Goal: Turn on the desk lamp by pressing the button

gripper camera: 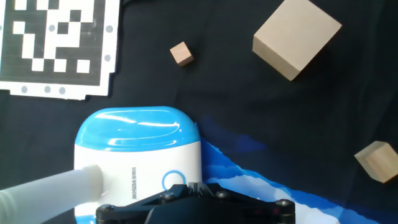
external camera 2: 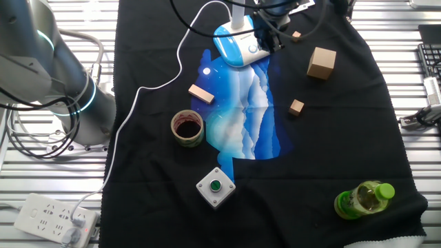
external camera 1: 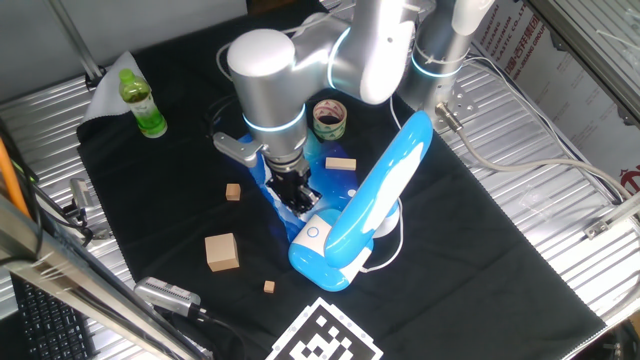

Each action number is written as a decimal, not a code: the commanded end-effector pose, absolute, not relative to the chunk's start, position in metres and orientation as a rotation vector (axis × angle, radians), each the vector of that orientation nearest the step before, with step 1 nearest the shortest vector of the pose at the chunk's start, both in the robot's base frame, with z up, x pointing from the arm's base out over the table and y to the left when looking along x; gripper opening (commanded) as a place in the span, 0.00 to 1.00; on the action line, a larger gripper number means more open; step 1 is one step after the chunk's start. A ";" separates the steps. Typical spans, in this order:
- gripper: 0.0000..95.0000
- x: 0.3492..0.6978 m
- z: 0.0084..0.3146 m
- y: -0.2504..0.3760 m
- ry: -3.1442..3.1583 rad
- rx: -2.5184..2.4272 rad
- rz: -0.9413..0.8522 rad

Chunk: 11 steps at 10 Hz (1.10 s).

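We judge the desk lamp [external camera 1: 365,205] light, glossy, liable to slide; press the button [gripper camera: 172,181] straight down. Claw [external camera 1: 297,197] hovers above; closed.

A robotics lab: a black cloth [external camera 1: 480,250] covers a ribbed metal desk [external camera 1: 560,170], with a printed marker tag [external camera 1: 325,340] at the frame's bottom.

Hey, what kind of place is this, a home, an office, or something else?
Probably a robotics lab test bench: a robot arm works over a black cloth on a metal table, with a printed marker tag nearby.
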<state>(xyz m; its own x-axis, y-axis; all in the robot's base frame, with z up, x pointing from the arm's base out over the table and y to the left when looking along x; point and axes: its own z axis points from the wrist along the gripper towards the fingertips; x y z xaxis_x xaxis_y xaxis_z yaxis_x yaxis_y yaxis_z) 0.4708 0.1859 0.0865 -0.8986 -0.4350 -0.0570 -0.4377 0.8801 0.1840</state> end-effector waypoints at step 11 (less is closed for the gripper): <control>0.00 0.463 0.079 0.198 3.038 -0.670 0.314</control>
<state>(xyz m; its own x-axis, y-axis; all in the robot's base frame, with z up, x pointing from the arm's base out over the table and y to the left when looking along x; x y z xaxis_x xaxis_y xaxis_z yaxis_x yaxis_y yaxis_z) 0.4619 0.1994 0.0775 -0.9097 -0.4109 -0.0599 -0.4145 0.8894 0.1927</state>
